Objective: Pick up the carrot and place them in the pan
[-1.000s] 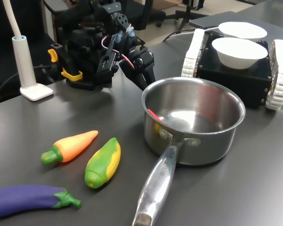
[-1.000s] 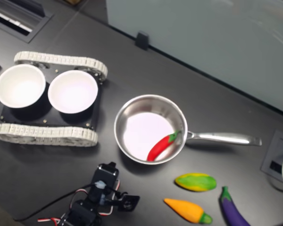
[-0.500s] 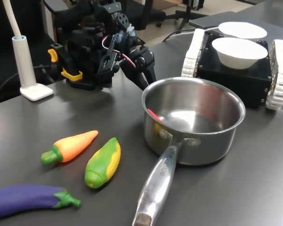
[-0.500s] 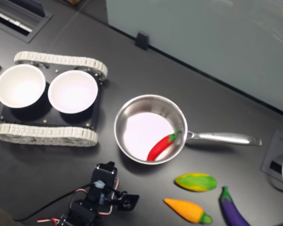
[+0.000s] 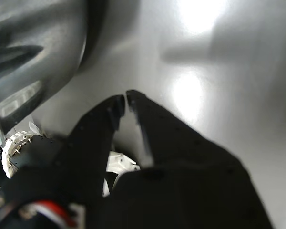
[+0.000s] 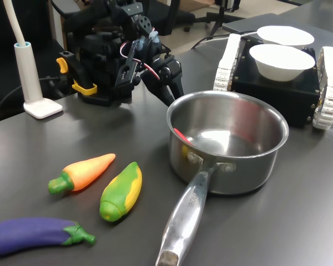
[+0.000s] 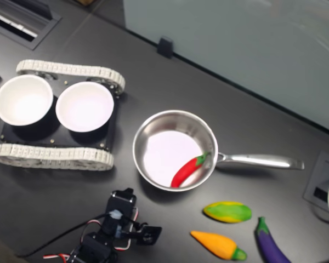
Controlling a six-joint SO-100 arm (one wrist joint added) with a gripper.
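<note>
The orange carrot [image 6: 83,172] [image 7: 216,245] with its green stem end lies on the dark table, left of the pan in the first exterior view. The steel pan [image 6: 238,172] [image 7: 164,150] stands mid-table, its long handle [image 6: 183,221] pointing toward the first exterior view's camera. A red toy chili [image 7: 187,170] lies inside it. My gripper [image 6: 169,91] [image 7: 152,233] [image 5: 125,98] hovers just outside the pan's rim, far from the carrot. It is shut, with its black fingertips together and nothing held.
Green-and-yellow corn [image 6: 121,191] [image 7: 227,212] lies beside the carrot, and a purple eggplant [image 6: 33,234] [image 7: 270,244] sits near the table edge. Two white bowls [image 6: 281,61] [image 7: 85,106] rest on a black tracked vehicle behind the pan. A white lamp base [image 6: 36,83] stands by the arm's base.
The gripper has stayed still beside the pan. Nothing has moved.
</note>
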